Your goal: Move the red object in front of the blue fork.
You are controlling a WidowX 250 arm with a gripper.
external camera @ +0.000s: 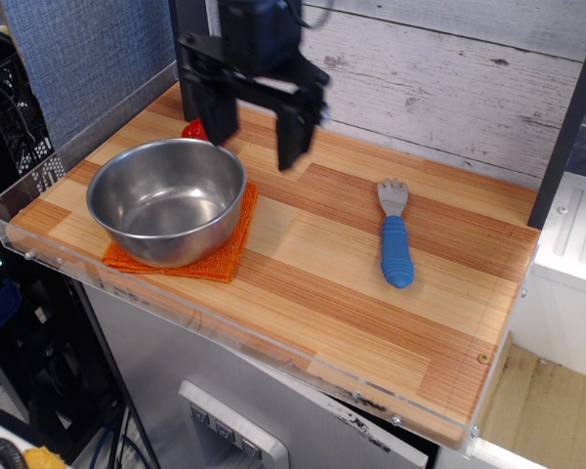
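Only a small red sliver of the red strawberry (191, 129) shows, behind the steel bowl's far rim and under my left finger; most of it is hidden. The blue fork (395, 234) lies on the wooden table at the right, blue ribbed handle toward the front, grey tines toward the wall. My black gripper (257, 149) hangs open and empty above the table's back left, its two fingers (294, 145) spread wide, just right of and above the strawberry.
A steel bowl (166, 198) sits on an orange woven cloth (225, 256) at the front left. A clear acrylic rim (41, 176) edges the table's left and front. A plank wall stands behind. A dark post (566, 127) rises at the right.
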